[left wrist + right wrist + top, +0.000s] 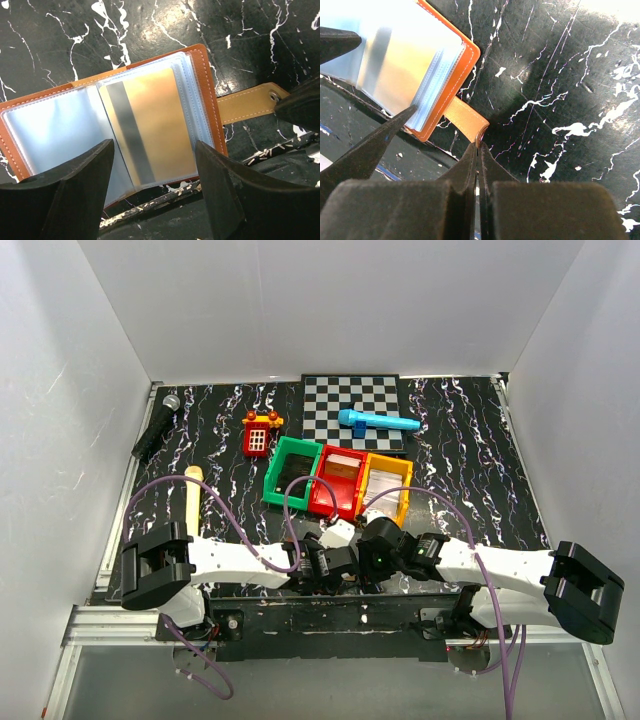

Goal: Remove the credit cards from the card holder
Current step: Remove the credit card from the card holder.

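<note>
The card holder (205,85) lies open near the table's front edge, its brown leather framing pale blue glossy pockets. In its right-hand pocket sits a tan credit card (150,120) with a grey stripe; any other cards are hidden. My left gripper (154,145) is open, with its fingers either side of that pocket's near edge and nothing between them. My right gripper (478,146) is shut on the end of the holder's tan snap strap (465,117). In the top view both grippers (318,558) (375,550) meet over the holder and cover it.
Green (292,470), red (338,480) and orange (388,480) bins stand in a row just beyond the grippers. Behind them are a chequered board (350,405) with a blue toy (378,422), and a red toy (258,435). A black microphone (157,425) and a wooden stick (193,495) lie at the left.
</note>
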Robot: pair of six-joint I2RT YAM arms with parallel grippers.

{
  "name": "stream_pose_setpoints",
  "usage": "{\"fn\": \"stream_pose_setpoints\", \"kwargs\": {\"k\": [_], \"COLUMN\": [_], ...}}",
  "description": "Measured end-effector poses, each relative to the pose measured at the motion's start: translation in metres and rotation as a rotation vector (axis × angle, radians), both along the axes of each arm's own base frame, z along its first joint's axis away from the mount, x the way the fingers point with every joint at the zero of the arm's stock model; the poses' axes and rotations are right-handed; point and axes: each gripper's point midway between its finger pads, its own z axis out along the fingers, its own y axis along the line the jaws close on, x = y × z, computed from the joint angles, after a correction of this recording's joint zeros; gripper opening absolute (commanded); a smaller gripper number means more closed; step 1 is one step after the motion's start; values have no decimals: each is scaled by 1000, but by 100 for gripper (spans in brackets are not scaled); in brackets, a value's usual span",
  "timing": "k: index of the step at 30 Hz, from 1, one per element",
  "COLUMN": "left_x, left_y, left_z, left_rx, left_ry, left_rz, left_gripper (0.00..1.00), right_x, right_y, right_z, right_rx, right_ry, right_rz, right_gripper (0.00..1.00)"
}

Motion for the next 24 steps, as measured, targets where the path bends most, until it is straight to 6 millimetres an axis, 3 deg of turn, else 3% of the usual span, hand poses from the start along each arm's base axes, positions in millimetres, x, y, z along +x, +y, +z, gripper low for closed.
{"fn": "stream_pose_setpoints", "kwargs": {"k": [18,24], "left_x": [7,9], "left_y": [25,20], "left_z": [12,32], "left_rx": [41,-38], "left_ry": [-57,-72], "left_rz": [97,96], "left_gripper": [66,66], "right_x": [0,0], "right_y": [0,0], "right_z": [1,2], "right_rx": [3,7], "right_ry": [0,-2], "right_rz": [-3,-4], "right_gripper": [1,1]}}
